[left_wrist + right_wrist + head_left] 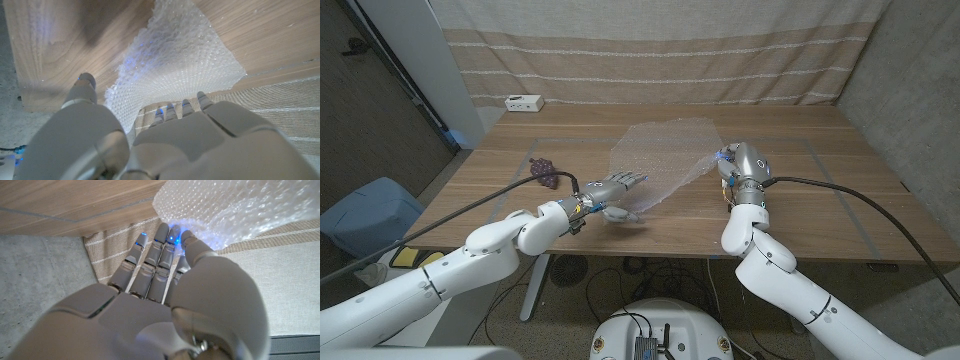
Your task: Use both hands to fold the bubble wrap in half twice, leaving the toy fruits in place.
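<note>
— Where are you in the fold?

— First fold, I reckon. I have the bubble wrap (pixel 660 155) lifted by its near right corner only; the far part lies on the wooden table (pixel 800 215). The toy grapes (pixel 544 173) sit well apart, left of the sheet.

— How are the hands placed?

— My right hand (pixel 728 165) pinches the near right corner between thumb and fingers (pixel 165 237), which lie pressed together. My left hand (pixel 612 187) has its fingers (pixel 185 107) stretched out side by side near the sheet's edge; the thumb does not clamp it.

— Next?

— Close my left hand on the near left corner, then carry both corners away together, level, over to the far edge, without dragging the sheet.
</note>
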Available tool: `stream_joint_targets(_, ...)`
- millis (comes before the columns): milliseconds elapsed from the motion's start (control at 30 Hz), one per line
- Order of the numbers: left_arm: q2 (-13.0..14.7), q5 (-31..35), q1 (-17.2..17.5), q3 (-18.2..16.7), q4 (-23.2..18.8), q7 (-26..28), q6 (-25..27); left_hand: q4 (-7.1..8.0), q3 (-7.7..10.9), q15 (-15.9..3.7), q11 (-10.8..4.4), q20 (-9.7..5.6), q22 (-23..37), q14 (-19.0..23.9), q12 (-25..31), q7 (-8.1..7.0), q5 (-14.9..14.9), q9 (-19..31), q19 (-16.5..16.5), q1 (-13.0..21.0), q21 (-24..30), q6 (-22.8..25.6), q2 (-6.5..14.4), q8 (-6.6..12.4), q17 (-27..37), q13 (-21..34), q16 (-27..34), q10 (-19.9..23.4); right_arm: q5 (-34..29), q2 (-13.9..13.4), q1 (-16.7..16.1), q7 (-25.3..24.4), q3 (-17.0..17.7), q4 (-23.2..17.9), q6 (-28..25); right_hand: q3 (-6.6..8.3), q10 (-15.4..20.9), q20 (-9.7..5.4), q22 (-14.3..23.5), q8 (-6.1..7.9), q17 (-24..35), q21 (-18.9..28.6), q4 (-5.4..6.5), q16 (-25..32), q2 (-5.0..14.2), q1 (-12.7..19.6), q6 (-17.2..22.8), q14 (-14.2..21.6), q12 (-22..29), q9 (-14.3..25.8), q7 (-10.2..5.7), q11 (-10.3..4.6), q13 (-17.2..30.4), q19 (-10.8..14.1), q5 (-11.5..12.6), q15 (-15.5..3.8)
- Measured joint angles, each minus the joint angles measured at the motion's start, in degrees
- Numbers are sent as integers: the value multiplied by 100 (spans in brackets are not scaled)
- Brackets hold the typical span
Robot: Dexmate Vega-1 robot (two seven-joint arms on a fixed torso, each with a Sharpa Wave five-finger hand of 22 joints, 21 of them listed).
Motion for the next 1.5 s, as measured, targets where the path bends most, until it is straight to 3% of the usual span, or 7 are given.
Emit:
stream_joint_targets(233, -100, 566, 90, 106, -152, -38, 349, -157, 174, -35, 29, -34, 7, 176, 66, 34, -18, 0, -1, 447, 161, -27, 446, 68, -6, 0, 100, -28, 103, 3, 12, -140, 10, -1, 164, 21, -1, 0, 0, -16, 9, 0, 21, 0, 0, 0, 0, 0, 0, 2, 1, 1, -27, 0, 0, 0)
stream_joint_targets(500, -338, 1540, 156, 370, -217, -136, 967, -431, 632, -299, -101, -48, -7, 940, 315, 173, -300, 0, 986, 1600, 502, 64, 976, 267, -43, -1, 178, 410, 249, 22, -46, -308, 123, -103, 432, 49, 0, 0, 0, -61, 25, 0, 2, 0, -61, 0, 69, -1, -27, 4, 71, -1, -27, 0, 0, 1)
stream_joint_targets(667, -515, 2266, 227, 506, -182, -62, 1458, -419, 643, -896, -627, -271, 11, 2128, 679, -212, -314, -1, 1835, 2243, 843, 1435, 1053, 583, -28, -17, 390, 1659, 333, 37, -113, -388, 219, -186, 574, 67, 0, 0, 0, -65, 25, 0, 19, 0, -60, 0, 69, -1, -39, 5, 71, -1, -26, 0, 0, 1)
stream_joint_targets(833, -729, 2792, 373, 605, -56, 328, 1876, -403, 762, -1032, -846, -482, 97, 3354, 1029, -476, -191, 27, 2558, 2849, 1267, 3029, 1383, 942, 24, -43, 709, 3095, 383, 43, -163, -448, 282, -238, 644, 67, 0, 0, 0, -67, 49, 0, 19, 0, -60, 0, 69, -1, -39, 5, 71, -2, -26, 0, 0, 1)
stream_joint_targets(1067, -834, 3206, 533, 630, -24, 795, 2234, -340, 1037, -1063, -846, -511, 183, 3974, 1112, -580, -93, 65, 2751, 2998, 1574, 4310, 1533, 1258, -43, -34, 672, 3917, 392, 64, -227, -536, 349, -279, 607, 67, 1, 0, 0, -110, 72, 0, 19, 0, -61, 0, 69, -1, -61, 5, 72, -2, -26, 0, 0, 1)
stream_joint_targets(1233, -834, 3381, 692, 545, -107, 1100, 2430, -225, 1088, -1104, -881, -542, 237, 4321, 1155, -377, -142, 132, 2860, 2808, 1815, 5508, 1547, 1671, -43, -27, 564, 4555, 393, 66, -300, -552, 404, -338, 450, 90, -23, 0, 0, -150, 93, 0, 43, 0, -60, 0, 69, -1, -97, 5, 72, -26, -17, 0, 0, 1)
stream_joint_targets(1500, -618, 3254, 970, 192, -474, 1337, 2545, -57, 1051, -1104, -898, -543, 238, 4321, 1119, -296, -227, 136, 2859, 2571, 1860, 5727, 1596, 1724, -43, -27, 460, 4655, 406, -59, -507, -434, 455, -583, -85, 115, -150, 32, 0, -199, 129, 0, 68, -29, -60, -1, 69, -48, -154, 32, 72, -59, 17, -33, 0, 16)
